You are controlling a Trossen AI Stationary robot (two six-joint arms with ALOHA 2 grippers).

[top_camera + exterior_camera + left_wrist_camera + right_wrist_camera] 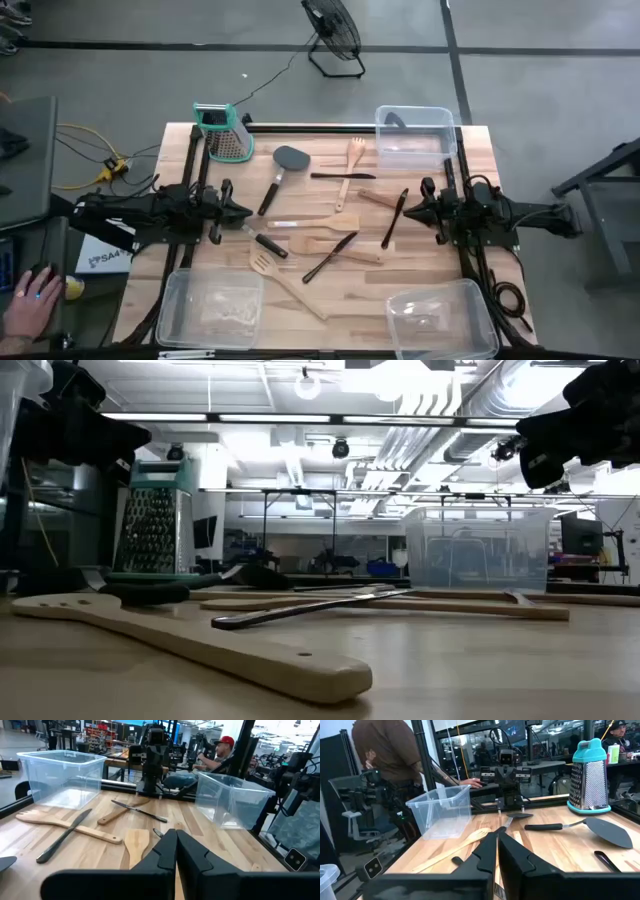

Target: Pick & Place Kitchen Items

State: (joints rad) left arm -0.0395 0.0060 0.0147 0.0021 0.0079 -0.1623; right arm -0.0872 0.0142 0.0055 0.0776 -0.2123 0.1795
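Several kitchen items lie flat in the middle of the table: a black turner (285,165), a pale wooden fork-spoon (352,160), wooden spatulas (320,228), a slotted wooden turner (282,278) and thin black-handled tools (331,256). My left gripper (246,212) hangs shut above the table's left side, pointing toward the items. My right gripper (405,212) hangs shut at the right side, facing it. In the wrist views each pair of fingers, left (176,839) and right (497,840), is closed with nothing between them.
A metal box grater with a teal top (222,133) stands at the far left. Clear bins stand at the far right (413,135), near left (210,305) and near right (440,320). A person's hand (30,298) rests beyond the table's left edge.
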